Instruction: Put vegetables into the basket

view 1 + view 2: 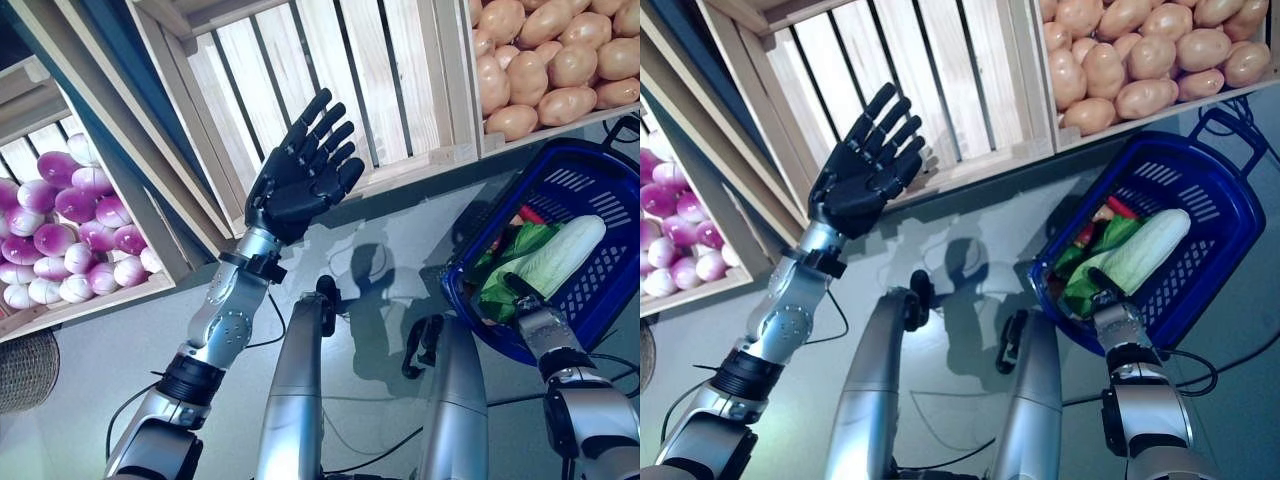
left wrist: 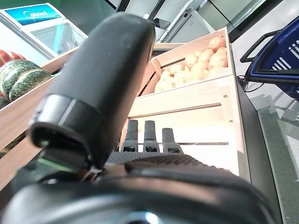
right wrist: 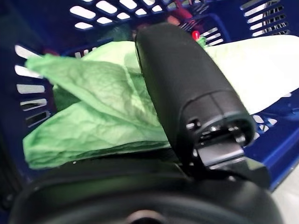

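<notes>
The blue plastic basket (image 1: 590,160) stands on the floor at the right, below the stand. In it lie a long pale green-white vegetable (image 1: 565,255), green leafy vegetables (image 1: 505,270) and something red (image 1: 530,215). My right hand (image 1: 522,293) is at the basket's near rim, just over the leafy greens (image 3: 93,107); its thumb (image 3: 187,88) is straight and it holds the long pale green-white vegetable. My left hand (image 1: 300,180) is raised in front of a wooden crate (image 1: 330,80) with its fingers straight and spread, empty; it also shows in the left wrist view (image 2: 103,70).
The wooden stand's crates run along the top, with a slanted post (image 1: 130,150) left of my left hand. A wicker basket (image 1: 25,370) sits on the floor at the lower left. Grey floor (image 1: 400,250) lies between the stand and me.
</notes>
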